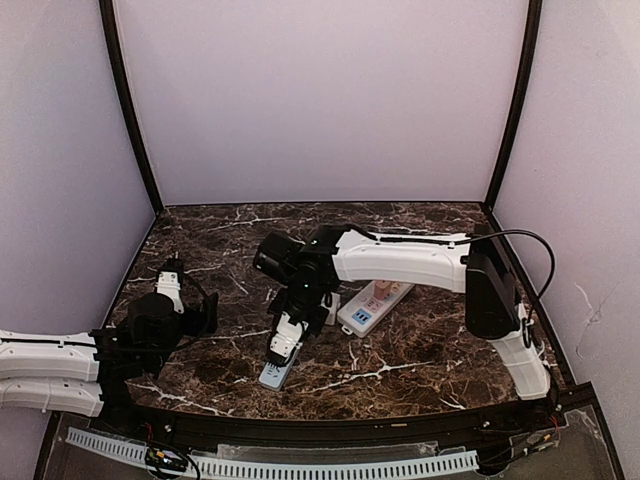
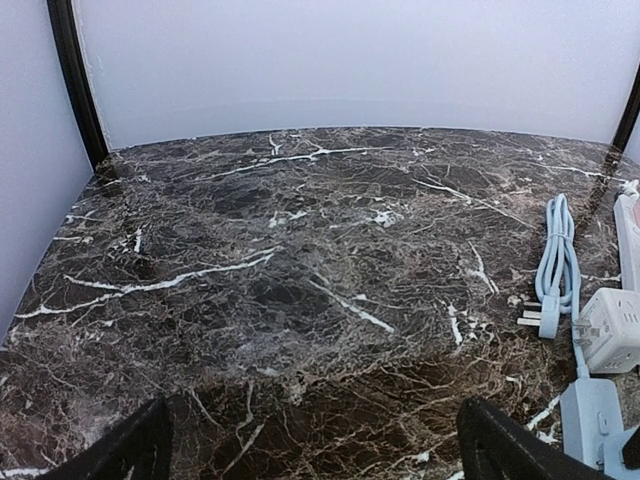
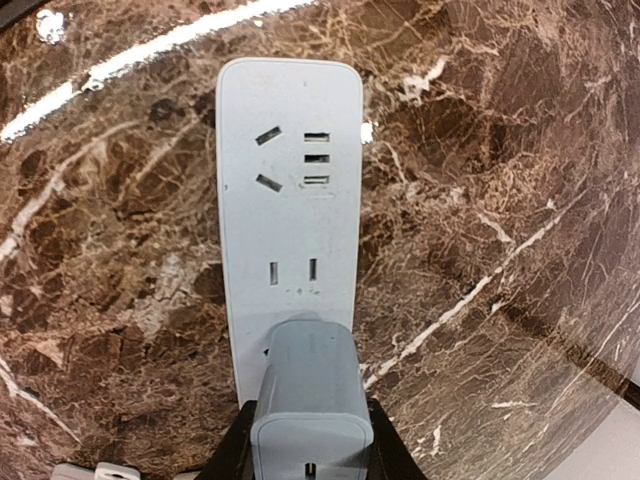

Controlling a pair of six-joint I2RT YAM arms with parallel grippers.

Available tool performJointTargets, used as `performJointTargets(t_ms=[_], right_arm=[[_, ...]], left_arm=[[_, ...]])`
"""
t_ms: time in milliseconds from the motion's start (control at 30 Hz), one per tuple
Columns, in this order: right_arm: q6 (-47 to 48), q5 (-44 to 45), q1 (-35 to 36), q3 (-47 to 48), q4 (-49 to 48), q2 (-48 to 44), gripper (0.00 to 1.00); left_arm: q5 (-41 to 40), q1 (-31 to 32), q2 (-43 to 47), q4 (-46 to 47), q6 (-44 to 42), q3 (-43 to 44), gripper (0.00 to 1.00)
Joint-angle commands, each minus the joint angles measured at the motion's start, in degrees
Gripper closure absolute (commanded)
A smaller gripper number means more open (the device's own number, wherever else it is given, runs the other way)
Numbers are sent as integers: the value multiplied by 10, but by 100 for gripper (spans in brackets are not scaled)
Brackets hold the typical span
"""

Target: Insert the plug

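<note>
The plug [image 3: 310,385] is a pale grey-blue block. My right gripper [image 3: 310,440] is shut on it, with a black finger on each side. The plug stands on the far part of a pale blue power strip [image 3: 290,190], and its prongs are hidden beneath it. From above, the right gripper [image 1: 283,348] hangs over the strip [image 1: 276,375] near the table's front edge. My left gripper [image 2: 320,462] is open over bare marble with nothing between its fingers. It sits at the table's left side [image 1: 172,276].
A second white power strip [image 1: 375,305] lies to the right of the right arm's wrist. In the left wrist view, a coiled light blue cable [image 2: 558,255] with a pronged end and a white cube adapter [image 2: 612,328] lie at the right. Purple walls enclose the marble table [image 1: 420,350].
</note>
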State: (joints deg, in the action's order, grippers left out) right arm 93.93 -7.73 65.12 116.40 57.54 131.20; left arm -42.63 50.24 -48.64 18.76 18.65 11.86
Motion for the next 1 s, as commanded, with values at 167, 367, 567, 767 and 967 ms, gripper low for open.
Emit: performJointTargets(t_ms=[167, 367, 567, 767, 967], right_arm=[[-29, -27, 41, -2, 124, 26, 100], [-10, -28, 43, 77, 165, 108, 100], [4, -55, 38, 108, 173, 163, 100], [13, -73, 38, 74, 144, 174, 100], [15, -73, 38, 83, 130, 203, 100]], left_arm=[[3, -3, 5, 3, -5, -9, 1], [2, -3, 4, 3, -5, -10, 1], [2, -4, 7, 1, -8, -11, 1], [5, -4, 9, 3, -9, -12, 1], [9, -5, 6, 7, -11, -12, 1]])
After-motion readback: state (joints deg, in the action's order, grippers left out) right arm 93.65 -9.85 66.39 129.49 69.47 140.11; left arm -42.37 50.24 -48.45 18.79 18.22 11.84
